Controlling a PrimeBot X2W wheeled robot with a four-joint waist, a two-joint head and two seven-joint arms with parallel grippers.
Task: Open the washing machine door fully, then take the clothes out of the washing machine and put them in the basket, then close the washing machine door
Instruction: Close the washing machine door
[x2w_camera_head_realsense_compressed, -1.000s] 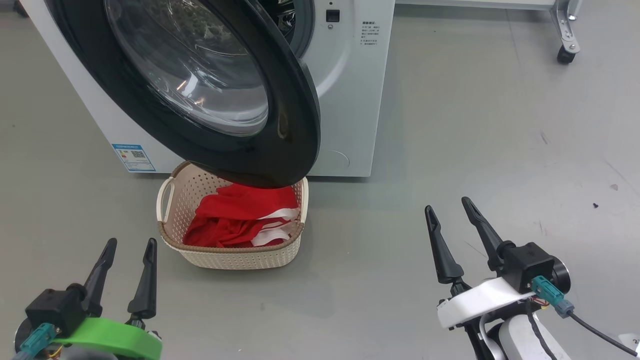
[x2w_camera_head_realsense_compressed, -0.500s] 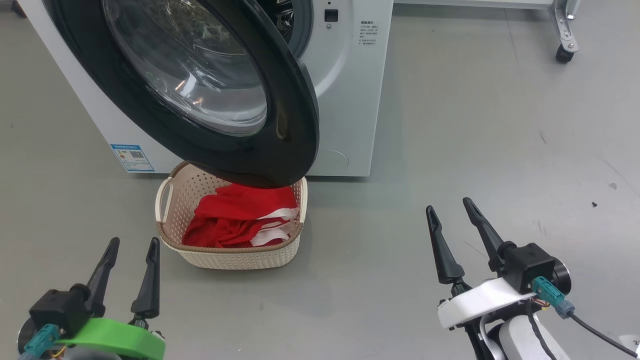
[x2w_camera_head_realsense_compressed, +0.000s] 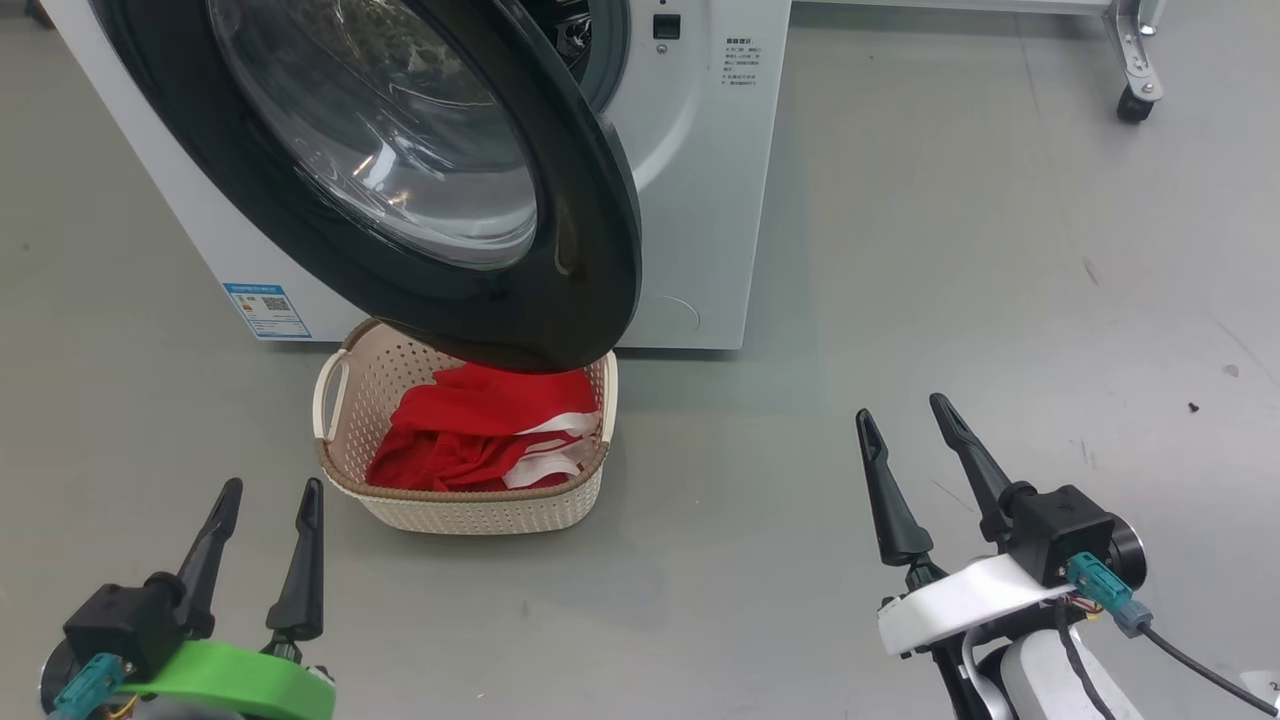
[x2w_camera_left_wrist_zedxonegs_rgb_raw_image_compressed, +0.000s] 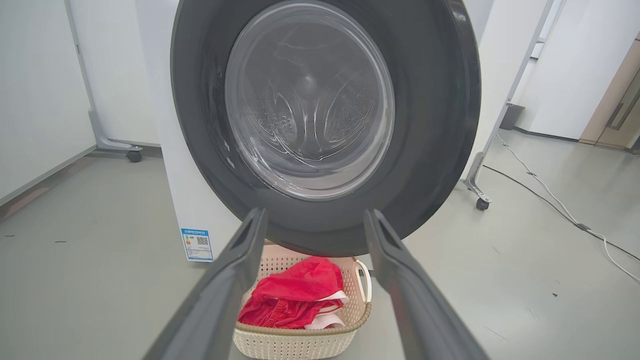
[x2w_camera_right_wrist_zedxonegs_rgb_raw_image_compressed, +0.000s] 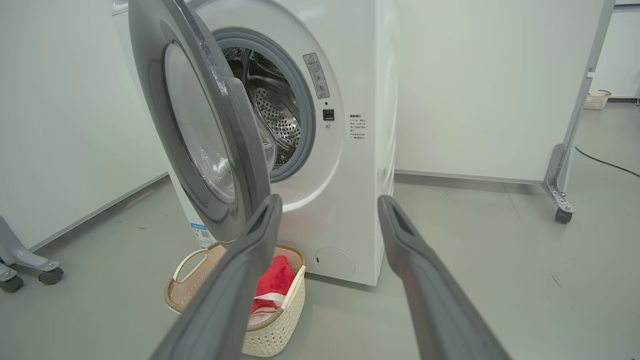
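The white washing machine (x2w_camera_head_realsense_compressed: 700, 180) stands ahead with its black-rimmed door (x2w_camera_head_realsense_compressed: 580, 240) swung partly open over the basket (x2w_camera_head_realsense_compressed: 470, 510). Red clothes (x2w_camera_head_realsense_compressed: 480, 430) with white trim lie inside the cream basket on the floor. My left gripper (x2w_camera_head_realsense_compressed: 268, 495) hovers open at lower left, short of the basket, holding nothing. At lower right my right gripper (x2w_camera_head_realsense_compressed: 900, 412) is open and empty, well clear of the machine. In the left wrist view the door (x2w_camera_left_wrist_zedxonegs_rgb_raw_image_compressed: 440, 125) faces me, above the basket (x2w_camera_left_wrist_zedxonegs_rgb_raw_image_compressed: 300, 342) and clothes (x2w_camera_left_wrist_zedxonegs_rgb_raw_image_compressed: 295, 295). The right wrist view shows the door (x2w_camera_right_wrist_zedxonegs_rgb_raw_image_compressed: 240, 150) edge-on and the steel drum (x2w_camera_right_wrist_zedxonegs_rgb_raw_image_compressed: 275, 115).
Grey floor spreads to the right of the machine. A wheeled white frame leg (x2w_camera_head_realsense_compressed: 1135, 80) stands at the far right back. A cable (x2w_camera_left_wrist_zedxonegs_rgb_raw_image_compressed: 550, 195) runs across the floor in the left wrist view. Another caster (x2w_camera_right_wrist_zedxonegs_rgb_raw_image_compressed: 50, 275) sits at the left in the right wrist view.
The head camera has barely shifted; the scene sits a hair higher in view. Both grippers stay open and roughly where they were. The door and basket have not moved.
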